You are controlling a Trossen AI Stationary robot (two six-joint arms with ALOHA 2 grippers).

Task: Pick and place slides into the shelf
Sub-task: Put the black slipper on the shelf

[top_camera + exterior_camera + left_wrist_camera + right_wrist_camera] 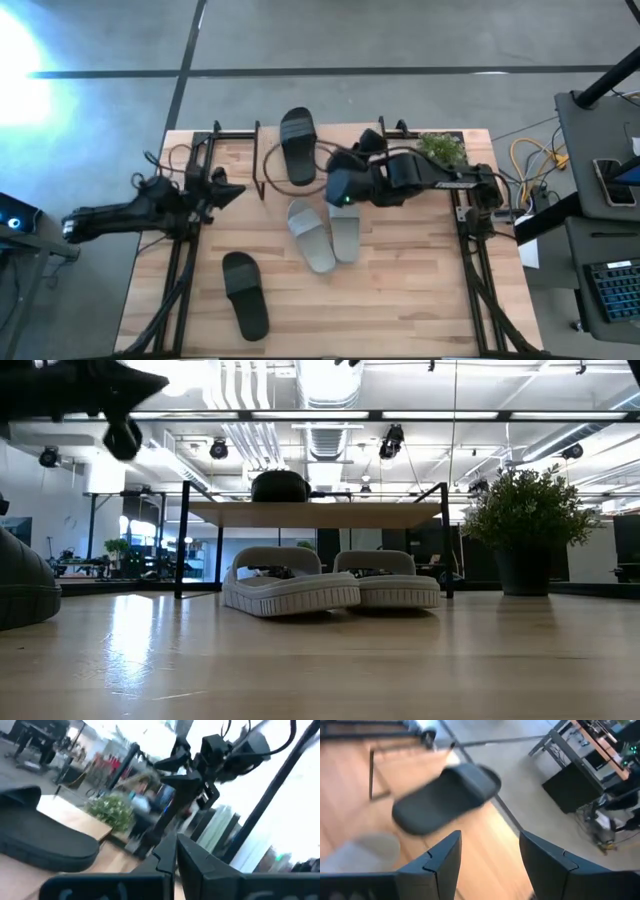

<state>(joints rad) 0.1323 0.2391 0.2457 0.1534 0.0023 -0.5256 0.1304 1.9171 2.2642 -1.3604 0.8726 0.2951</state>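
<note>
The shelf [310, 513] stands at the table's far edge, and one black slide [298, 145] lies on its top board; this slide also shows in the low view [280, 485]. Two light grey slides [312, 236] [346, 230] lie side by side on the table near the shelf, soles down. The second black slide [245, 293] lies on the table near the left front. My right gripper [335, 178] hovers open and empty just right of the shelved black slide [445, 795] and above the grey pair. My left gripper [232, 190] is shut and empty at the table's left, left of the shelf.
A potted plant [440, 148] stands at the far right of the table, right of the shelf. Black arm frames run along the table's left side [185, 260] and right side [470, 260]. Bare wood lies at the front right [400, 310].
</note>
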